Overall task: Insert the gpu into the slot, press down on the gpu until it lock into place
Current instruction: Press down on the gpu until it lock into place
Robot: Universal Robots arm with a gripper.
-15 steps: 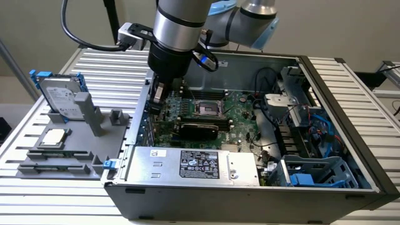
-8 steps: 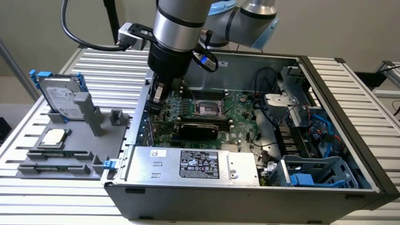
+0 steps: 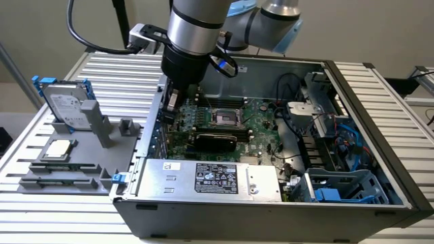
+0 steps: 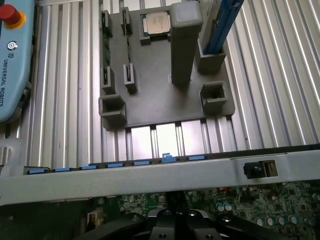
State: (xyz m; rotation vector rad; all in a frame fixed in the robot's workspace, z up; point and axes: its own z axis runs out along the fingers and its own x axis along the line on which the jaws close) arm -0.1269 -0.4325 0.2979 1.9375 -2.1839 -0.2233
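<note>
The gpu (image 3: 210, 141) is a flat black card lying across the green motherboard (image 3: 265, 127) in the open case, just behind the silver power supply. The blue slot is hidden, apparently beneath the card. My gripper (image 3: 170, 107) hangs over the motherboard's edge by the case wall on the exterior view's left, above and to the left of the gpu and apart from it. Its fingers look pressed together with nothing between them. In the wrist view the gripper (image 4: 174, 205) sits just inside the case rim (image 4: 160, 176).
The silver power-supply box (image 3: 210, 179) fills the case's near side, and cables and a blue drive cage (image 3: 339, 188) crowd its right. Outside stands a grey fixture (image 3: 68, 168) (image 4: 160, 95) with posts, a CPU (image 4: 156, 23) and a hard drive (image 3: 64, 104). A teach pendant (image 4: 15, 65) lies nearby.
</note>
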